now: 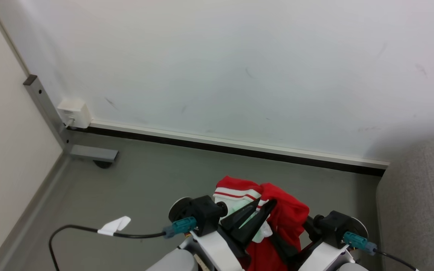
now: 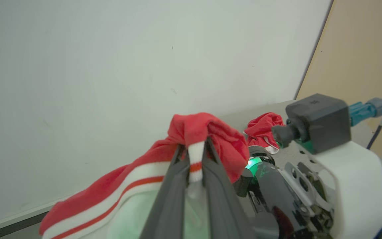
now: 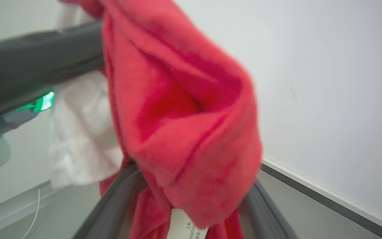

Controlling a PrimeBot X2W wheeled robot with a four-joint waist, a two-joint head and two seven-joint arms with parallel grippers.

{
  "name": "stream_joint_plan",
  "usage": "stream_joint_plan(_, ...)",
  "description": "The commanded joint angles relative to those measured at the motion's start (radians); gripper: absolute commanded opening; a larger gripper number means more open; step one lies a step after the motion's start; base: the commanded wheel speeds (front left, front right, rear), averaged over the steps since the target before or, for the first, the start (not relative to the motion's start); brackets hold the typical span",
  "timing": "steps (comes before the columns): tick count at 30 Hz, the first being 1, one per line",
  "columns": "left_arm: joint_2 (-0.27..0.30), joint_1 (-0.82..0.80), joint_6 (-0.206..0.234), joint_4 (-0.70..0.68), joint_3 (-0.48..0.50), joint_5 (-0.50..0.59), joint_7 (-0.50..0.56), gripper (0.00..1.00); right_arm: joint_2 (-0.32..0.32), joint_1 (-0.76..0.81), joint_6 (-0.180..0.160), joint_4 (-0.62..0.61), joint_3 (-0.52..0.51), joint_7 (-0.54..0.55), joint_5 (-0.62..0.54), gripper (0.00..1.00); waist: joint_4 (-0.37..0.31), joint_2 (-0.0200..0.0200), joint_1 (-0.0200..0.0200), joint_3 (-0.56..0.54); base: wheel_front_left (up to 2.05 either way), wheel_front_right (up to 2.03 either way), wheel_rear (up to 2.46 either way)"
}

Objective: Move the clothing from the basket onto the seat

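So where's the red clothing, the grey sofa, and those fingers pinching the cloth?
Red clothing [image 1: 286,216], head view, on its hanging red fold.
Grey sofa [image 1: 420,199], head view, on its bare woven upholstery.
Left fingers [image 2: 169,199], left wrist view, on one dark finger's side.

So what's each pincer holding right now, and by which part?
Left pincer is shut on the clothing, pinching its white, red-striped trim. Right pincer stands open; red fabric drapes across it, not clamped.

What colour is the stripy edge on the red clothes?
White trim with a thin red stripe; best in the left wrist view.
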Motion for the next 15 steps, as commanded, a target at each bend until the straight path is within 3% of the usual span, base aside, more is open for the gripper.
stream_joint_plan(1, -0.001, -0.009, -0.001, 0.003, 0.000, -0.005, -0.004, 0.00, 0.001, -0.003, -0.002, 0.004, 0.001, 0.001, 0.008, 0.71, 0.006, 0.0000, -0.0001, 0.001, 0.00, 0.00, 0.00)
stream_joint_plan(2, 0.000, -0.009, -0.001, 0.005, -0.001, -0.008, -0.005, 0.00, 0.000, -0.002, -0.002, 0.004, 0.001, 0.001, 0.008, 0.19, 0.008, 0.0000, -0.0001, 0.001, 0.00, 0.00, 0.00)
stream_joint_plan(3, 0.000, -0.009, -0.001, 0.005, -0.001, -0.008, -0.005, 0.00, 0.000, -0.002, -0.002, 0.004, 0.001, 0.001, 0.008, 0.19, 0.008, 0.0000, -0.0001, 0.001, 0.00, 0.00, 0.00)
stream_joint_plan(4, 0.001, -0.009, -0.001, 0.007, -0.001, -0.010, -0.005, 0.00, -0.001, 0.000, -0.002, 0.005, 0.001, 0.001, 0.009, 0.00, 0.010, 0.0000, -0.0001, 0.001, 0.00, 0.00, 0.00)
stream_joint_plan(15, 0.015, 0.004, 0.002, 0.034, 0.010, -0.018, -0.012, 0.00, -0.015, 0.031, -0.002, -0.033, -0.018, 0.001, 0.016, 0.00, -0.009, 0.0000, -0.0001, -0.010, 0.00, 0.00, 0.00)
